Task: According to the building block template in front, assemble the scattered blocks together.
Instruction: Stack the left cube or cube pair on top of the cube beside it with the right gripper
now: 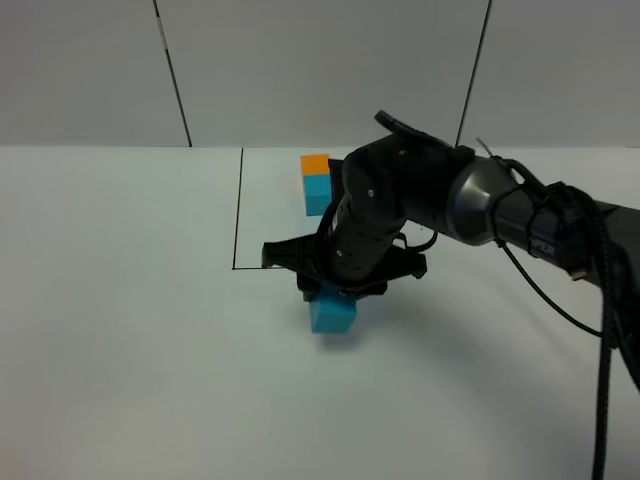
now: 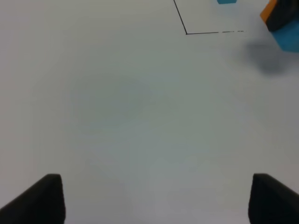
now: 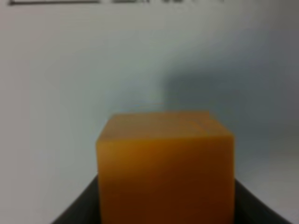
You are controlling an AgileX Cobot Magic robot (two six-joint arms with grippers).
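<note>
The template, a small orange cube [image 1: 315, 162] joined to a small cyan cube [image 1: 317, 192], lies at the back inside the black-lined area. Its cyan end shows in the left wrist view [image 2: 227, 2]. My right gripper [image 1: 336, 284] reaches across the middle and is shut on the loose orange cube [image 3: 164, 163], which the arm hides in the high view. The loose cyan cube [image 1: 332, 313] is held up off the table in that gripper, together with the orange one. The left wrist view shows orange [image 2: 267, 12] beside cyan [image 2: 288, 39]. My left gripper [image 2: 158, 200] is open and empty over bare table.
A thin black line [image 1: 240, 210] marks a rectangle on the white table, with its near left corner [image 2: 186, 33] close to the cubes. The right arm and its cables [image 1: 540, 230] stretch in from the right side.
</note>
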